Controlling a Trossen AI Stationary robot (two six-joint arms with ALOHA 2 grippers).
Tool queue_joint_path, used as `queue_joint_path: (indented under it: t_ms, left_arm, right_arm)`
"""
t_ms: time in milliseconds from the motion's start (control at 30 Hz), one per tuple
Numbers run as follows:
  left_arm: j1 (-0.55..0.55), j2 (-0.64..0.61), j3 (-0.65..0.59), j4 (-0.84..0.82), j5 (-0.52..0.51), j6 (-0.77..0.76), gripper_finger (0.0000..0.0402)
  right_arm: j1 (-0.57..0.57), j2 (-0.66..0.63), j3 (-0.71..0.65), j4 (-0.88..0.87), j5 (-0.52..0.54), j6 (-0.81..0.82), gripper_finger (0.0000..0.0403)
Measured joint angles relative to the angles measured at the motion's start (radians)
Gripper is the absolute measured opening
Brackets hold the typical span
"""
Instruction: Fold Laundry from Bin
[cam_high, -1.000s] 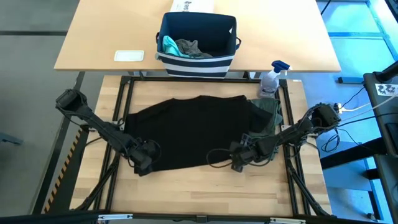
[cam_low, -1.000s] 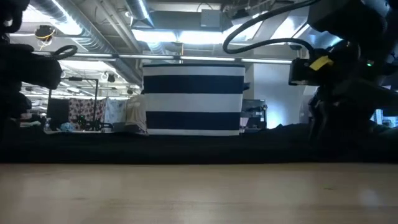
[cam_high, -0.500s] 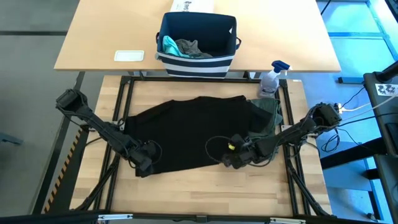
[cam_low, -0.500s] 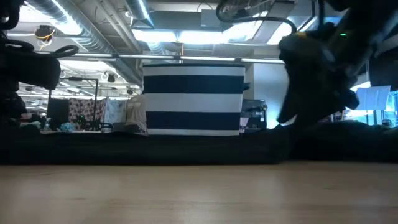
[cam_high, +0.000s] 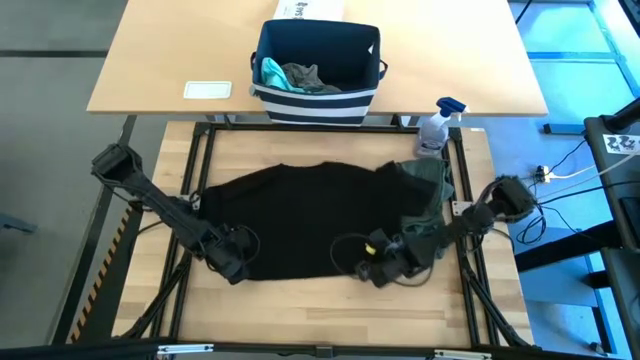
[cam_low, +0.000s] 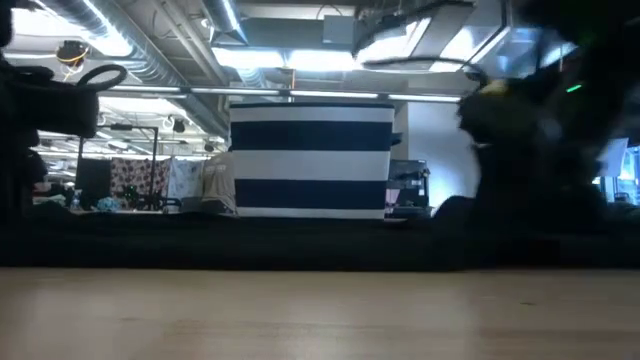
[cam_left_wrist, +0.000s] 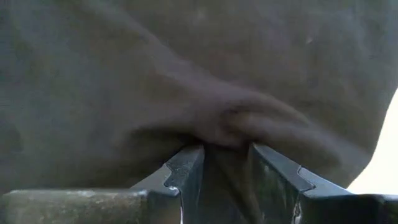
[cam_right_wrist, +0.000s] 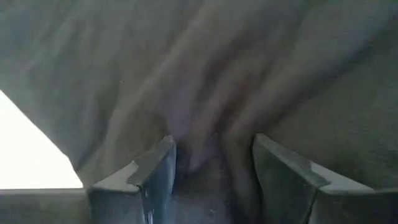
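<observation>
The large black T-shirt (cam_high: 305, 220) lies spread on the wooden table, and it shows as a dark band (cam_low: 300, 245) in the low view. My left gripper (cam_high: 232, 265) is part open at the shirt's near left corner. My right gripper (cam_high: 377, 270) is part open at its near right edge. An olive-green piece (cam_high: 430, 180) lies against the shirt's right side. The navy striped bin (cam_high: 318, 70) stands on the far table with a teal piece (cam_high: 270, 72) and a grey piece (cam_high: 308, 76) inside. My left gripper has a bunched fold of the black T-shirt (cam_left_wrist: 227, 134) between its two fingers (cam_left_wrist: 186, 171), at the near left corner. It comes steeply from above. The rest of the shirt lies on the table. My right gripper has a gathered ridge of the black T-shirt (cam_right_wrist: 208, 146) between its two fingers (cam_right_wrist: 158, 168), at the near right edge. It slants down from the right. Wrinkles run away from the fingers, and the shirt's body lies on the table.
A spray bottle (cam_high: 437, 125) stands at the table's far right corner. A white card (cam_high: 208, 90) lies on the far table, left of the bin. Bare wood (cam_high: 300, 305) runs along the near edge. Black frame rails (cam_high: 190, 180) border the table.
My right gripper has rolled at the wrist and moved a little toward the near edge, still at the shirt. The shirt's right part has been drawn nearer and its far edge has slid toward me, so more of the olive-green piece shows. The left corner has stayed put.
</observation>
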Motion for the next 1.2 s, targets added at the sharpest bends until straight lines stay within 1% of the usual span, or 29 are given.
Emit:
queue_joint_path:
  t_ms: [33, 167, 267, 333, 400, 500, 567, 633, 733, 800, 867, 933, 1000, 1067, 1100, 1200]
  left_arm:
    - [-0.012, 0.012, 0.001, 0.018, 0.02, -0.005, 0.0125]
    - [-0.091, 0.052, 0.005, 0.127, 0.157, -0.04, 0.0125]
    - [-0.151, 0.063, 0.004, 0.187, 0.203, -0.119, 0.0125]
    - [-0.187, 0.065, 0.001, 0.248, 0.205, -0.163, 0.0125]
    - [-0.214, 0.069, 0.001, 0.31, 0.185, -0.165, 0.0125]
    - [-0.229, 0.067, 0.023, 0.317, 0.144, -0.158, 0.0125]
    - [-0.227, 0.054, 0.046, 0.293, 0.135, -0.132, 0.0125]
    - [-0.22, 0.031, 0.085, 0.213, 0.133, -0.109, 0.0125]
    - [-0.202, -0.027, 0.171, 0.031, 0.095, -0.069, 0.0125]
    - [-0.174, -0.066, 0.236, -0.116, 0.031, -0.03, 0.0125]
    - [-0.146, -0.101, 0.289, -0.251, -0.073, -0.017, 0.0125]
    - [-0.106, -0.129, 0.318, -0.345, -0.175, -0.054, 0.0125]
    - [-0.054, -0.141, 0.314, -0.392, -0.218, -0.111, 0.0125]
    - [0.0, -0.141, 0.287, -0.396, -0.214, -0.138, 0.0125]
    - [0.024, -0.138, 0.267, -0.375, -0.195, -0.139, 0.0125]
    - [0.089, -0.122, 0.193, -0.285, -0.092, -0.136, 0.0125]
  right_arm:
    - [0.019, -0.002, 0.0, 0.003, -0.003, 0.013, 0.0215]
    - [0.099, -0.001, 0.027, -0.017, -0.044, 0.029, 0.0215]
    - [0.18, 0.0, 0.052, -0.014, -0.088, 0.032, 0.0215]
    - [0.236, 0.004, 0.074, -0.015, -0.091, 0.033, 0.0215]
    - [0.29, 0.006, 0.088, 0.005, -0.095, 0.037, 0.0215]
    - [0.353, 0.006, 0.103, 0.03, -0.083, 0.043, 0.0215]
    - [0.367, 0.006, 0.117, 0.014, -0.08, 0.047, 0.0215]
    - [0.358, -0.001, 0.149, -0.038, -0.094, 0.044, 0.0215]
    - [0.323, -0.026, 0.23, -0.147, -0.076, -0.034, 0.0215]
    - [0.298, -0.046, 0.289, -0.255, -0.025, -0.107, 0.0215]
    - [0.264, -0.055, 0.344, -0.351, 0.052, -0.168, 0.0215]
    - [0.224, -0.06, 0.381, -0.419, 0.148, -0.202, 0.0215]
    - [0.179, -0.064, 0.39, -0.442, 0.226, -0.202, 0.0215]
    - [0.133, -0.061, 0.39, -0.439, 0.244, -0.197, 0.0215]
    - [0.112, -0.052, 0.389, -0.436, 0.241, -0.196, 0.0215]
    - [0.055, -0.021, 0.389, -0.417, 0.203, -0.195, 0.0215]
